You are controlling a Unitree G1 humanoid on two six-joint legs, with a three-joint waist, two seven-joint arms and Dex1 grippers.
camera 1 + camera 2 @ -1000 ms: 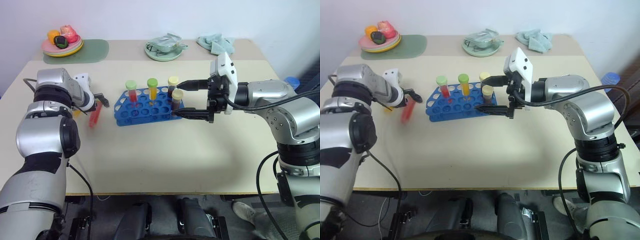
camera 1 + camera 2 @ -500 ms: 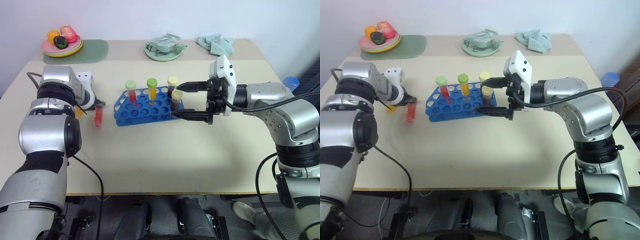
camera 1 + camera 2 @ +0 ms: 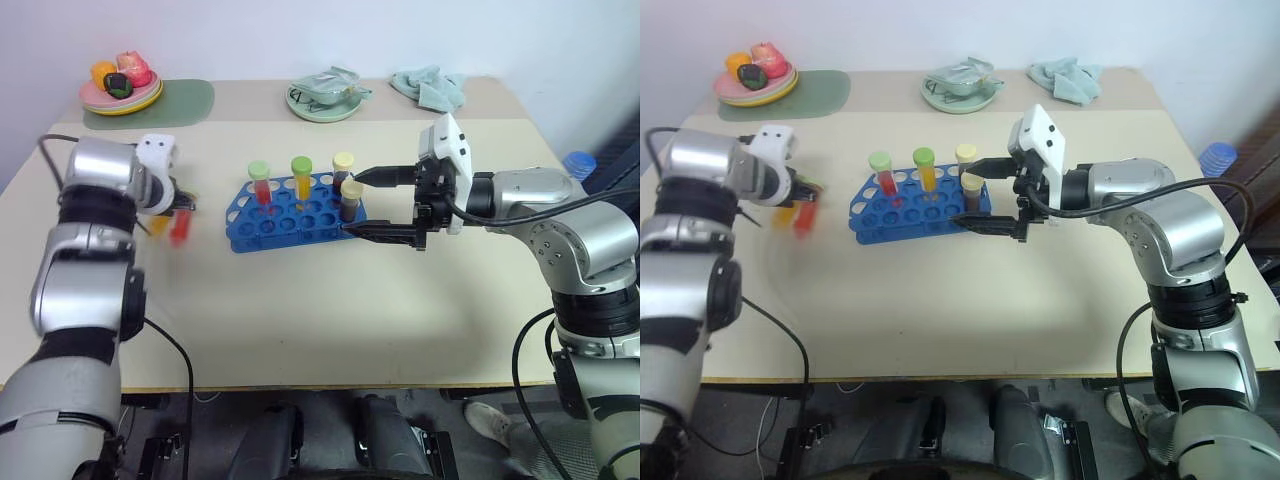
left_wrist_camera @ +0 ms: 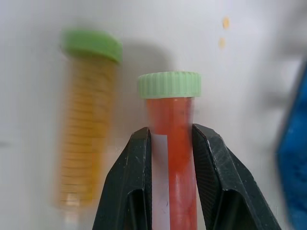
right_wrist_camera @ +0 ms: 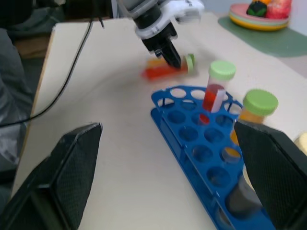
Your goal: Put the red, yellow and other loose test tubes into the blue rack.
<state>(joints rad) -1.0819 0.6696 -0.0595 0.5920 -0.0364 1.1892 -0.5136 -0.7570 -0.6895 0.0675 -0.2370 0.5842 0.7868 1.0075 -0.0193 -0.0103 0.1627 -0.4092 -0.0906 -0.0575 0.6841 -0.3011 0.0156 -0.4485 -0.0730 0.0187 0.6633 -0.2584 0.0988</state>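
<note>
The left gripper (image 4: 169,143), whose two black fingers were spread a second ago, is now clenched on a clear plastic test tube of red liquid with a green screw cap (image 4: 171,143) — the wrist view shows both fingers pressed against the tube's sides just below the cap. The tube hangs near the left edge of the pale tabletop (image 3: 330,320), blurred, seemingly lifted off the surface. That reads as the pick done; the carry to the rack and the insertion remain.

Just beside it a second clear tube, yellow-orange liquid under a green cap (image 4: 86,124), lies loose on the table, waiting its turn.

The bright blue plastic rack with its grid of round holes (image 3: 290,215) sits mid-table, towards the far side. It already holds four capped tubes along its far and right side — red, yellow and two dark ones. The near rows and the left end are free, so the nearest empty holes face the loaded gripper.

The right gripper (image 3: 372,203) hangs released at the rack's right end, its fingers wide on either side of that end, gripping nothing.

Between the left gripper and the rack the tabletop is bare. A green mat with a plate of toy food (image 3: 122,88), a pale green dish (image 3: 325,100) and a crumpled cloth (image 3: 432,88) lie along the far edge, well out of the way.
</note>
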